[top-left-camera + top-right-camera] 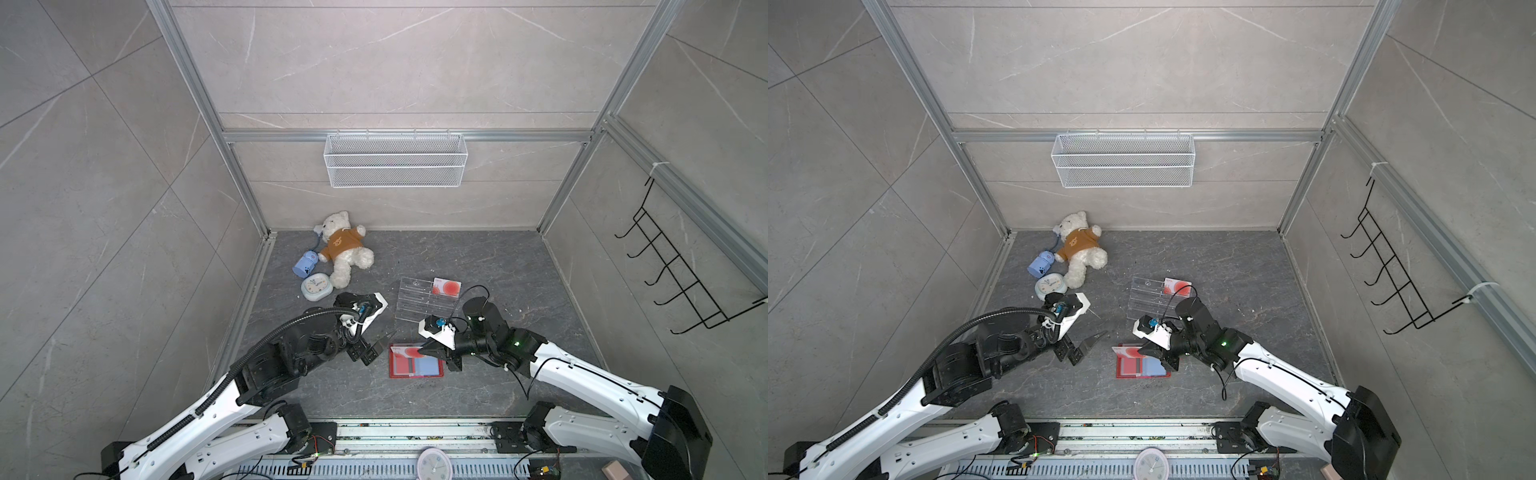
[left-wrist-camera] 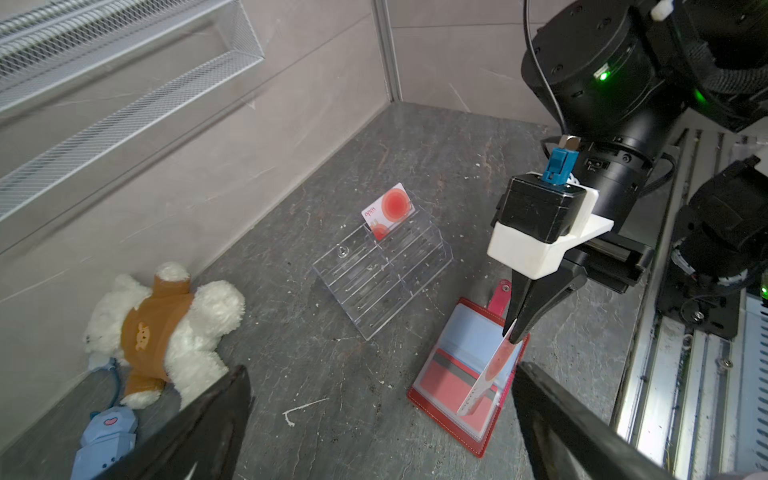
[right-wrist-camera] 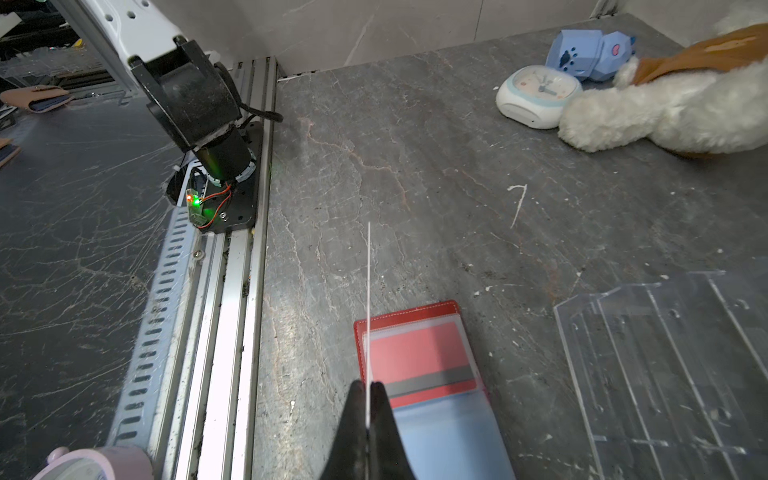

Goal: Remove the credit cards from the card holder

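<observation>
Left wrist: 1 card (image 2: pixel 388 210) in rack (image 2: pixel 374 286), 1 in right gripper

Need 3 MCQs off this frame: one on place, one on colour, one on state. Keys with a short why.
1. Where does the free credit card stand?
A) in the clear rack
B) in the wire basket
C) on the wall hooks

2. What colour is the teddy bear's sweater?
A) blue
B) brown
C) green

3. The right gripper is:
A) open and empty
B) shut on a credit card
C) shut on the rack

Key:
1 A: the card stands upright in a slot of the rack.
2 B: the sweater is brown against the white fur.
3 B: the fingertips are closed on the card's end, over the open card holder.
</observation>
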